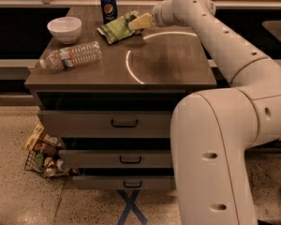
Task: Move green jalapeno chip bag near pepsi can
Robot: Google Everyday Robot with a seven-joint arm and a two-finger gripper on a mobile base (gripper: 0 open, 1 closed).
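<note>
The green jalapeno chip bag (115,28) lies crinkled at the back of the dark wooden table (168,64), its left end low and its right end raised. The pepsi can (108,6) stands upright just behind and left of the bag, a small gap away. My gripper (139,22) reaches in from the right on the long white arm. It is open at the bag's right end.
A white bowl (64,29) stands at the table's back left. A clear water bottle (73,55) lies on its side near the left edge. Drawers (124,123) sit under the table top. A wire basket of snacks (41,153) is on the floor at the left.
</note>
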